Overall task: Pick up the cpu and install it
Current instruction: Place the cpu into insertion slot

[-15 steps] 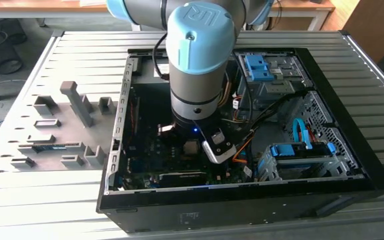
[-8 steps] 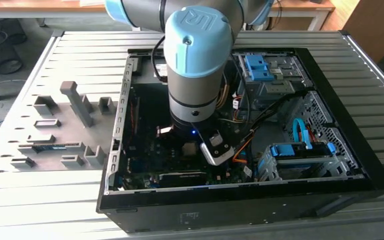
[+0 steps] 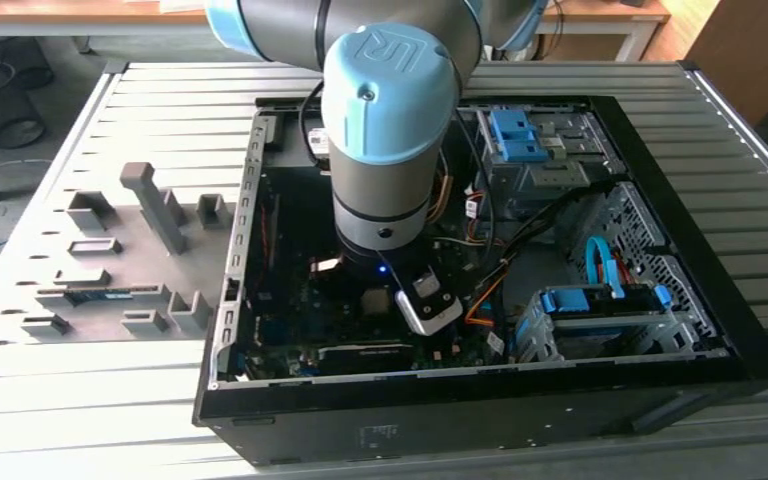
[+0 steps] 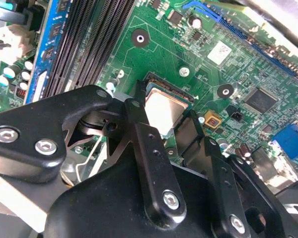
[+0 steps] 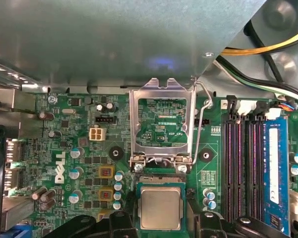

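Claw [image 4: 165, 130] partly hides the cpu [image 5: 160, 208]; most likely it grasps it. We see a shiny, silver-grey, square top.

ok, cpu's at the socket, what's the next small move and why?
Probably opening the fingers to let go of the cpu, no sideways shift. The cpu lies square within the socket frame, the load plate stands open, and the gripper is directly over it. Whether it is fully seated can't be told.
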`<act>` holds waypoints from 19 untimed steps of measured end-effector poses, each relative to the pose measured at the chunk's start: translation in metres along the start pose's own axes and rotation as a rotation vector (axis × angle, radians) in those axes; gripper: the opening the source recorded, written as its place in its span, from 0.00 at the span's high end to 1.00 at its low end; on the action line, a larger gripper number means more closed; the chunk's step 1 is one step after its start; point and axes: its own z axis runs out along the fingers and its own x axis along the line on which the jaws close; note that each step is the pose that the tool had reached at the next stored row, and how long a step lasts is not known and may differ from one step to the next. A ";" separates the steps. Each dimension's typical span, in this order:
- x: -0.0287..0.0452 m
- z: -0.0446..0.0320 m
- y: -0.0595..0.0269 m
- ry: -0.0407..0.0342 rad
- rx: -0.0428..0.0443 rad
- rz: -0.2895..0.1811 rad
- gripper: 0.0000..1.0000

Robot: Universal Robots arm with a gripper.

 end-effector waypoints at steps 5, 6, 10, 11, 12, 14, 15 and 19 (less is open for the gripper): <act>0.0000 0.0002 0.0000 -0.0001 -0.0002 0.000 0.53; 0.0000 0.0002 0.0000 -0.0001 -0.0002 0.000 0.53; 0.0000 0.0003 0.0000 -0.0001 -0.0002 0.000 0.45; 0.0000 0.0003 0.0000 -0.0001 -0.0002 0.000 0.45; 0.0000 0.0003 0.0000 -0.0001 -0.0002 0.000 0.45; 0.0000 0.0004 0.0000 -0.0001 -0.0002 0.000 0.45; 0.0001 0.0004 0.0000 -0.0001 -0.0001 0.000 0.45; 0.0008 -0.0024 0.0003 -0.0021 0.0007 0.000 0.45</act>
